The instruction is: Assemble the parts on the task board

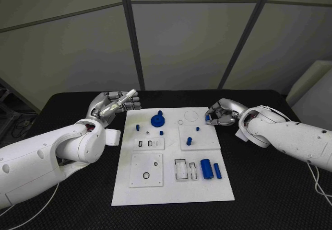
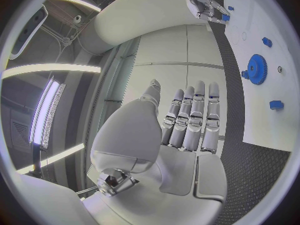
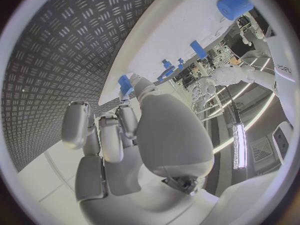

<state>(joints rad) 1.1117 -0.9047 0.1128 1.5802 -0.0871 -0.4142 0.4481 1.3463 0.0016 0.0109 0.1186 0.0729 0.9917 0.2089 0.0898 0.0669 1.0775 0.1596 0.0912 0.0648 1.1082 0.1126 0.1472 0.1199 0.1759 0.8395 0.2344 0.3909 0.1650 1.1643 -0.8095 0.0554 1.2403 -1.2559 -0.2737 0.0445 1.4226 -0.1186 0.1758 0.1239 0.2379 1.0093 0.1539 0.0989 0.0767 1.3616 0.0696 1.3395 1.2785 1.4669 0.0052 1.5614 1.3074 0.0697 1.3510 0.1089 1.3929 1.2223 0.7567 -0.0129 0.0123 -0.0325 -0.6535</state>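
The white task board [image 1: 173, 189] lies in the middle of the black table. On it are a blue gear [image 1: 158, 120] [image 2: 256, 69], several small blue pieces [image 1: 137, 127], a blue peg [image 1: 189, 141] and two blue cylinders [image 1: 206, 168]. My right hand [image 1: 221, 112] [image 3: 134, 135] is at the board's far right edge and pinches a small blue part [image 1: 207, 117] [image 3: 125, 83] between thumb and finger. My left hand [image 1: 117, 103] [image 2: 187, 125] hovers off the board's far left corner, fingers straight and side by side, holding nothing.
A drawn circle [image 1: 191, 115] lies on the board just left of my right hand. Raised white plates with slots [image 1: 148, 143] and a ring hole [image 1: 147, 175] sit on the board's left half. Black table [image 1: 277, 191] surrounds the board.
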